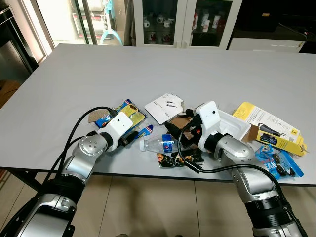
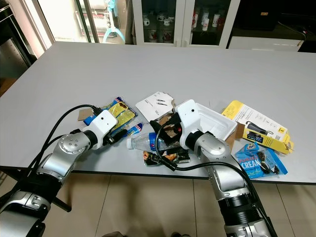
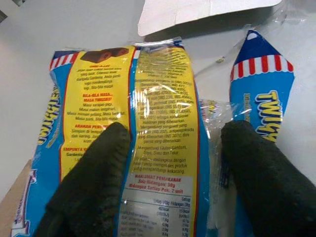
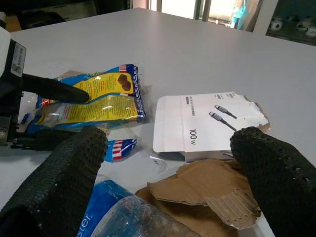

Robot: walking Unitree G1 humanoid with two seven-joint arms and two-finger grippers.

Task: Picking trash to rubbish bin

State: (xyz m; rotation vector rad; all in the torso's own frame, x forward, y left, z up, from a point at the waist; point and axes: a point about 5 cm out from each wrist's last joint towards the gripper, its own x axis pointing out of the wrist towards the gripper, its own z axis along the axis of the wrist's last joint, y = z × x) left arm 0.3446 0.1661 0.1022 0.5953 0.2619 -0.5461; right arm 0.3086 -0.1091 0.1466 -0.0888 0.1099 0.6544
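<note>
Left gripper (image 3: 170, 163), fingers apart, straddles the yellow-blue snack wrapper (image 3: 148, 123) at table (image 1: 148, 69) centre-left; a second wrapper (image 3: 261, 98) reads "TWI". Right gripper (image 4: 168, 177), fingers apart, over torn cardboard (image 4: 207, 187) and clear bottle (image 1: 157, 144). White cable box (image 4: 202, 126) marked "100W".

Yellow-and-blue snack wrapper (image 3: 148, 128), grey table (image 1: 148, 69).

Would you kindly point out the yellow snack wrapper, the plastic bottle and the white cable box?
yellow snack wrapper (image 3: 158, 113): left wrist view, on its printed yellow panel.
plastic bottle (image 1: 157, 143): left eye view, on its clear body.
white cable box (image 4: 202, 123): right wrist view, on its printed top face.
</note>
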